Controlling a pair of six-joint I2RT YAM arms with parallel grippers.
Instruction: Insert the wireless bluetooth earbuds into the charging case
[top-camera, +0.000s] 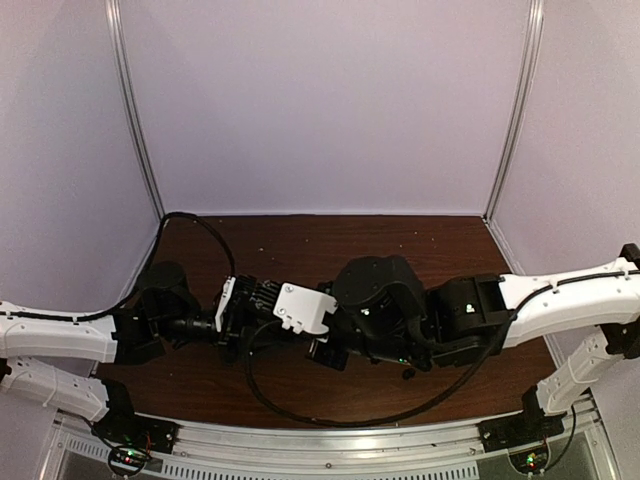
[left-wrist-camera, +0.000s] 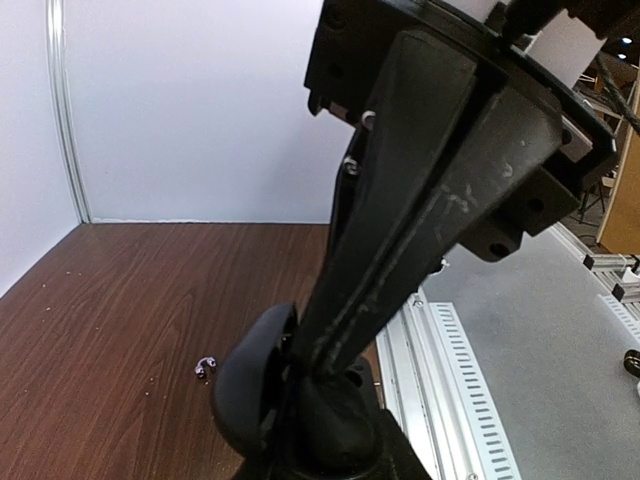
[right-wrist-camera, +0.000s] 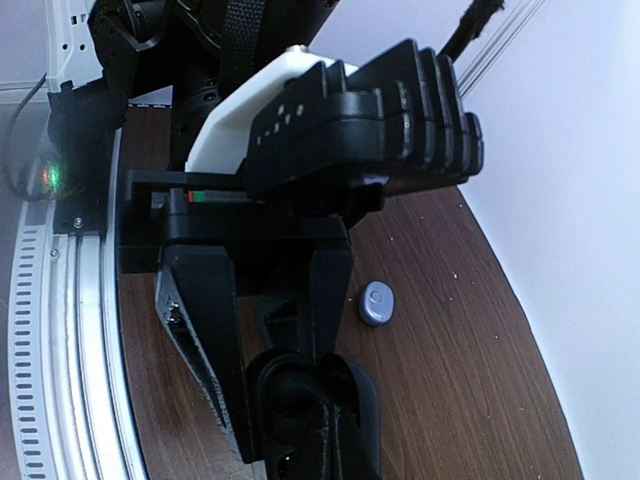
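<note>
Centrally over the bench (top-camera: 300, 240), closer to its near edge than its far edge: left pincer (left-wrist-camera: 300, 385) and right pincer (right-wrist-camera: 312, 415), meeting tip to tip.

Left pincer spread, with its two dark fingers (right-wrist-camera: 195, 330) standing apart in the right wrist view and flanking the right pincer's tips.

Right pincer pressed together, with its long black fingers (left-wrist-camera: 430, 200) side by side along a thin seam in the left wrist view. Tips hidden, so anything pinched between them not discernible.

Just beside the left pincer's farther finger, on the far-edge side: rounded object (right-wrist-camera: 377, 303), flat on the dark wood and separated from the finger by a narrow strip of wood. Small oval pebble with a smooth grey-blue shell, a paler patch on top. Hidden beneath the arms in the top view.

Also on the far-edge side, low beside the pincers in the left wrist view: earbud (left-wrist-camera: 205, 367), a tiny glossy pale speck loose on the wood, too small for its shape to be resolved.

Farther out: white camera mount (top-camera: 305, 308) on the joined wrists, black cable (top-camera: 300, 410) looping toward the near edge, and slotted metal rail (top-camera: 330, 440) along that edge.
</note>
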